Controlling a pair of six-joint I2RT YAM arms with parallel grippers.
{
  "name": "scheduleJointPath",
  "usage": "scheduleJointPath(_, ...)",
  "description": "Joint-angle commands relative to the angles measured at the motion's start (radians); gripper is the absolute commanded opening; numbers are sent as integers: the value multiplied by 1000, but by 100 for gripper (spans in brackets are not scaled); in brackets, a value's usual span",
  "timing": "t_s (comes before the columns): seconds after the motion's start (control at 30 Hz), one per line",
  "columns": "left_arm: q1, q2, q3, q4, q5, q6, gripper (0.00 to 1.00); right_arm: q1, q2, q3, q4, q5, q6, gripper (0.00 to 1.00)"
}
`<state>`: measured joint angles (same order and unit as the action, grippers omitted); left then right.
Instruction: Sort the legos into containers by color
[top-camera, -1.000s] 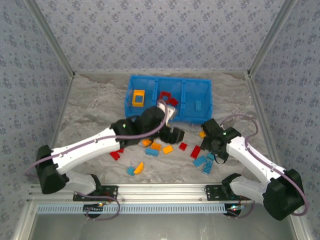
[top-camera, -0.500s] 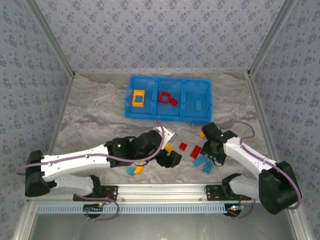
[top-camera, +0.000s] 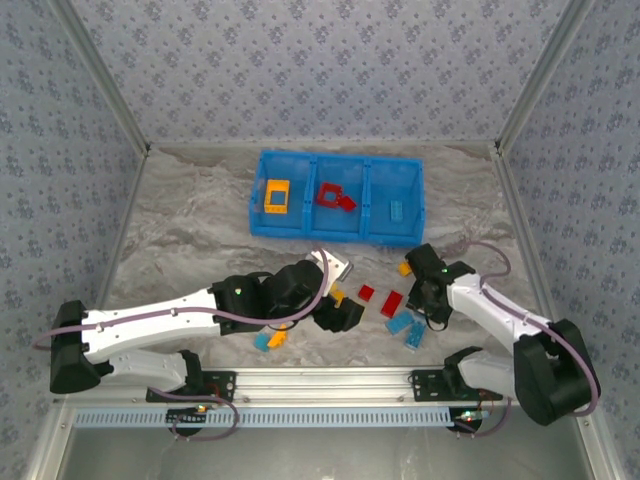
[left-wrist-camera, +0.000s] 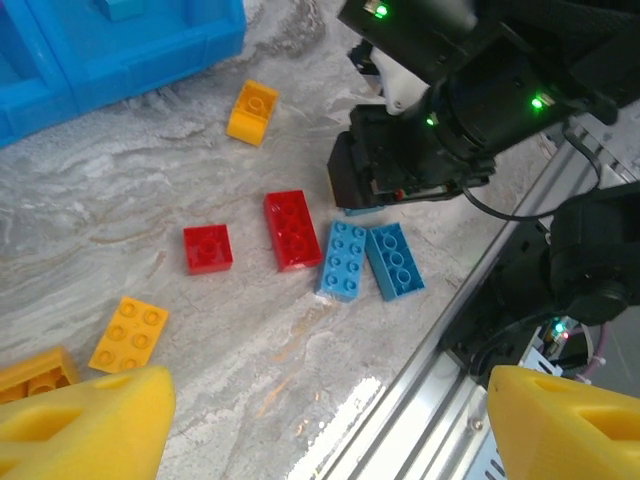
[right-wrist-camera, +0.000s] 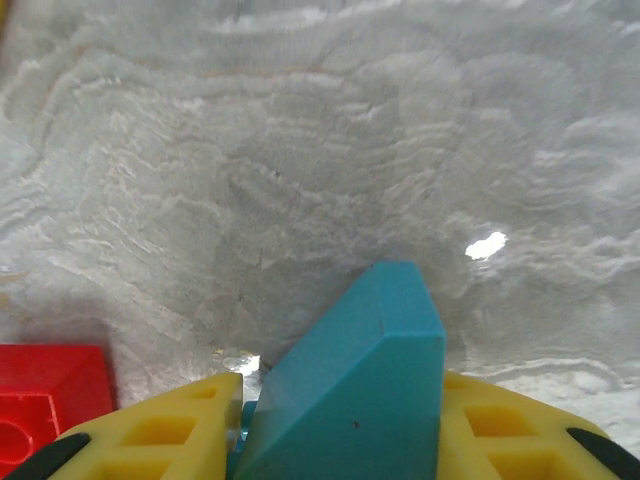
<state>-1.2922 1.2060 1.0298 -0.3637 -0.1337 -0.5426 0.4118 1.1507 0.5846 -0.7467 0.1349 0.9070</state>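
Note:
The blue bin (top-camera: 300, 222) stands at the back; its three compartments hold an orange brick (top-camera: 276, 195), red bricks (top-camera: 335, 196) and a light blue brick (top-camera: 397, 210). Loose legos lie in front of it: two red bricks (left-wrist-camera: 292, 228) (left-wrist-camera: 207, 247), two blue ones (left-wrist-camera: 345, 258) (left-wrist-camera: 395, 260) and orange ones (left-wrist-camera: 252, 110) (left-wrist-camera: 128, 333). My right gripper (right-wrist-camera: 340, 440) is down on the table, shut on a light blue brick (right-wrist-camera: 350, 390), with a red brick (right-wrist-camera: 45, 400) at its left. My left gripper (left-wrist-camera: 330, 430) hangs open over the loose bricks, nothing between its fingers.
A blue brick (top-camera: 262, 341) and an orange brick (top-camera: 278, 338) lie near the front rail (top-camera: 320, 380) by the left arm. Patterned walls close in the table on three sides. Bare marble stretches to the left of the bin.
My right gripper has closed on the light blue brick. The left arm came back from the bin to the near middle of the table and then held still, staying open.

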Motion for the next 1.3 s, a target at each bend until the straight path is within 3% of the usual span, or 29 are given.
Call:
scheduleJointPath(0.0,-9,-37,51,1,-96,-13,81,38,-84,107,-86,126,-32,35)
scheduleJointPath(0.13,-8,-49,63,-20,-205,-35,82,86,-67,255,-84,182,-120,35)
scheduleJointPath(0.33,-8,-49,86,11,-234,-16,82,46,153,444,99,97,-298,36)
scheduleJointPath(0.4,-8,-32,105,36,-229,-2,82,-2,241,491,176,2,-347,35)
scheduleJointPath(0.6,-21,100,219,48,-205,54,81,-94,514,693,194,-115,-402,34)
scheduleJointPath(0.87,-107,304,376,-50,-362,126,79,-160,720,823,181,-236,-432,33)
scheduleJointPath(1.27,-108,231,287,-88,-407,30,79,-160,733,862,150,-211,-442,58)
